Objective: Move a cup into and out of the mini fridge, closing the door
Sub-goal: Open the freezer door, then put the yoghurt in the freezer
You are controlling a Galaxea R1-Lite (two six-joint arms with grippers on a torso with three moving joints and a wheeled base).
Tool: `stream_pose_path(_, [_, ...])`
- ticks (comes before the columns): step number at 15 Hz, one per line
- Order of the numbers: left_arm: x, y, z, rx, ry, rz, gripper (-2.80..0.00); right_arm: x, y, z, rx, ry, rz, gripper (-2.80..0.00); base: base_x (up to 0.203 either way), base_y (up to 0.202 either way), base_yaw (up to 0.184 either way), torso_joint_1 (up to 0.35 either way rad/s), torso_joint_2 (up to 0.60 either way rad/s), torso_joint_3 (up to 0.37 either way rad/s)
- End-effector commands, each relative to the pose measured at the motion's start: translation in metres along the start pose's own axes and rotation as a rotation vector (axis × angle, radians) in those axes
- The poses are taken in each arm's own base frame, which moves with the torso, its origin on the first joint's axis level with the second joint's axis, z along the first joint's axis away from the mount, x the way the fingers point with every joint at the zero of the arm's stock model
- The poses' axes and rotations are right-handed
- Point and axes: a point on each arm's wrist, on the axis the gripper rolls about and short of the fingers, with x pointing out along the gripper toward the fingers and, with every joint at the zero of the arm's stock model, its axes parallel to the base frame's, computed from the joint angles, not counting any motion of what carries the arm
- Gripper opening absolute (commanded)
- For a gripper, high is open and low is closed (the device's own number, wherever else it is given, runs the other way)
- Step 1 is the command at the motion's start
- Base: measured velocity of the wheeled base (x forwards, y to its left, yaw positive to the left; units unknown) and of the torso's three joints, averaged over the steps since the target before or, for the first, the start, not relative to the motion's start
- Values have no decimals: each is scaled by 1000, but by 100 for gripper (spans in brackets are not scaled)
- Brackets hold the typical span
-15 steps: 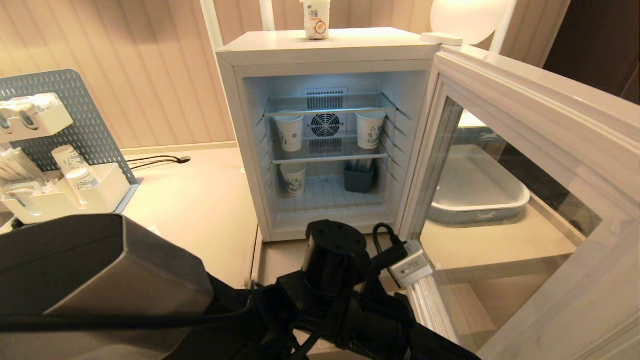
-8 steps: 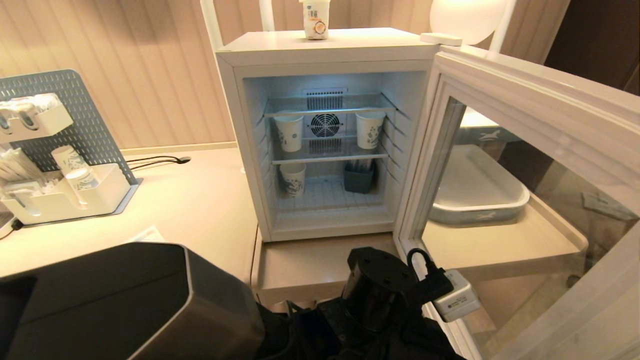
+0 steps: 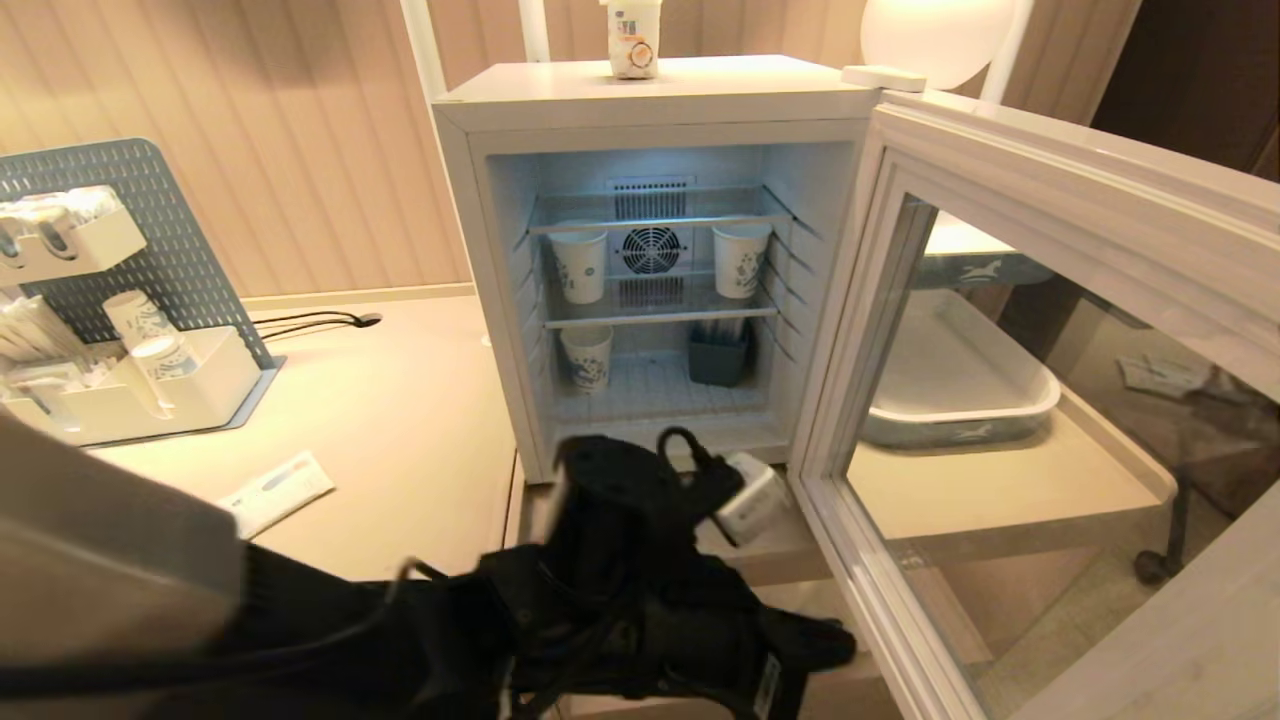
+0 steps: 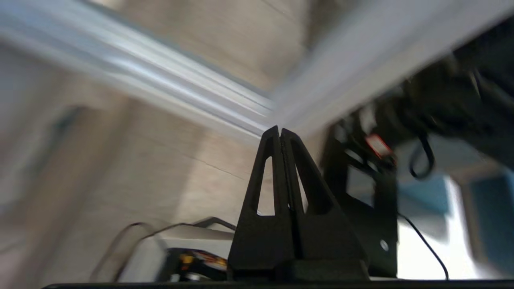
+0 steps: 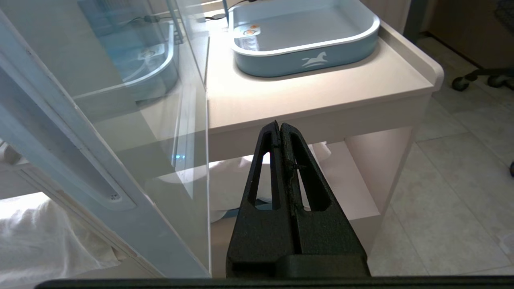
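The cup [image 3: 633, 40] stands on top of the mini fridge [image 3: 650, 100], at the back edge. The fridge is open and lit, and its door [image 3: 1000, 150] is swung wide to the right. My left arm's wrist [image 3: 640, 500] is low in front of the fridge opening. In the left wrist view my left gripper [image 4: 280, 129] is shut and empty, its tips close to a blurred white frame corner [image 4: 180, 80]. My right gripper [image 5: 280, 124] is shut and empty, low beside the door's glass [image 5: 120, 120]; it is outside the head view.
Three blue-patterned paper cups [image 3: 580, 265] [image 3: 741, 258] [image 3: 587, 357] and a dark bin [image 3: 718, 358] sit on the fridge shelves. A pegboard organiser [image 3: 120, 300] stands at the left, with a packet [image 3: 275, 492] on the table. A blue-grey tray [image 5: 305, 60] lies right of the fridge.
My left wrist swung right and down along the door's lower edge, then back left in front of the fridge opening. The door has swung a little wider. The right arm kept still.
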Motion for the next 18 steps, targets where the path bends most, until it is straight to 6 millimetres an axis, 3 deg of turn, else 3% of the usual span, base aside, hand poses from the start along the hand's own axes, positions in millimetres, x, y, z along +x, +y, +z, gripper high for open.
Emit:
stream_pose_path(1, [-73, -27, 38, 35, -160, 131, -280, 0, 0, 0, 1, -1, 0, -280, 0, 0, 0, 0, 0, 0])
stream_pose_path(3, [-149, -54, 54, 21, -272, 383, -280, 0, 0, 0, 0, -2, 2, -280, 0, 0, 0, 0, 0, 0])
stream_pose_path(5, [-235, -93, 53, 6, -403, 623, -280, 0, 0, 0, -11, -5, 2, -280, 0, 0, 0, 0, 0, 0])
stream_pose_path(7, [-310, -129, 30, -33, -499, 879, -280, 0, 0, 1, -19, -8, 4, -280, 0, 0, 0, 0, 0, 0])
stream_pose_path(9, [-358, -172, -13, -85, -602, 1162, -280, 0, 0, 0, -9, -5, 1, -280, 0, 0, 0, 0, 0, 0])
stream_pose_path(11, [-363, -210, -63, -126, -667, 1372, -280, 0, 0, 0, -3, -3, 1, -280, 0, 0, 0, 0, 0, 0])
stream_pose_path(14, [-339, -224, -127, -137, -688, 1446, -280, 0, 0, 0, 3, -2, 1, -280, 0, 0, 0, 0, 0, 0])
stream_pose_path(16, [-321, -206, -158, -76, -670, 1363, -280, 0, 0, 0, 0, -2, 1, -280, 0, 0, 0, 0, 0, 0])
stream_pose_path(18, [-306, -165, -168, -46, -664, 1357, -280, 0, 0, 0, 0, -2, 1, -280, 0, 0, 0, 0, 0, 0])
